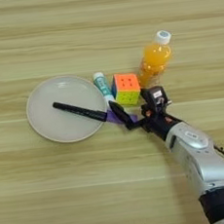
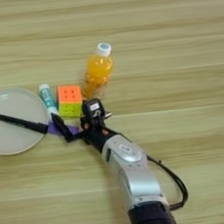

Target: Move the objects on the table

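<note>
Reaching in from the lower right, the silver forearm (image 2: 132, 173) stretches across the wooden surface (image 1: 103, 26) toward the cluster of small things in the middle. The tool (image 1: 120, 114) sits right at the purple block (image 1: 113, 117), its black fingers (image 1: 118, 111) low against the wood; they are wide apart, not pressed together on the block.

The purple block lies flat just off the right rim of a pale round plate (image 1: 51, 125). A black pen (image 1: 79, 111) lies slantwise on the plate, its near end poking over the rim and meeting the purple block.

Just behind the tool stands the puzzle cube (image 1: 126, 89), orange face up and a yellow-green face toward us. The glue stick (image 1: 102, 84) lies beside the cube's left side, between the cube and the plate, touching or nearly touching the cube. Right of the cube, the orange juice bottle (image 1: 155, 58) with its white cap (image 1: 163, 36) leans away toward the upper right.
</note>
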You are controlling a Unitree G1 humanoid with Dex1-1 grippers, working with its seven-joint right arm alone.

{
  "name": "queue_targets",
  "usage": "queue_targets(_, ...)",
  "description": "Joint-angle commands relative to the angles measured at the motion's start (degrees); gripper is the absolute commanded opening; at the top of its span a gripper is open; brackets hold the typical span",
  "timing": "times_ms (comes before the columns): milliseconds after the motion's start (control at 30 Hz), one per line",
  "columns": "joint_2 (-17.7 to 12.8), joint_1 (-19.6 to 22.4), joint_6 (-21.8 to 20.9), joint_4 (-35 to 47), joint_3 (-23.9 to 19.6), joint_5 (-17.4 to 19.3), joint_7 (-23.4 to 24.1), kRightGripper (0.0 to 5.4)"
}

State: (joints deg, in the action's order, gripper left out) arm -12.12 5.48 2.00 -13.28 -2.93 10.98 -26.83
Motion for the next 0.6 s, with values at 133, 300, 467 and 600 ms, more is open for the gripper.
queue_targets(133,0.84,6.99,-6.21,-3.55,-1.07,-1.63,2.91,5.37)
queue_targets(300,1.38,9.41,-8.41,-8.02,-1.44,-2.06,3.96,5.37)
queue_targets(467,1.77,9.97,-9.52,-8.66,-2.14,-1.42,4.15,5.37)
queue_targets(600,1.80,10.43,-9.51,-7.69,-2.65,-1.03,4.37,5.37)
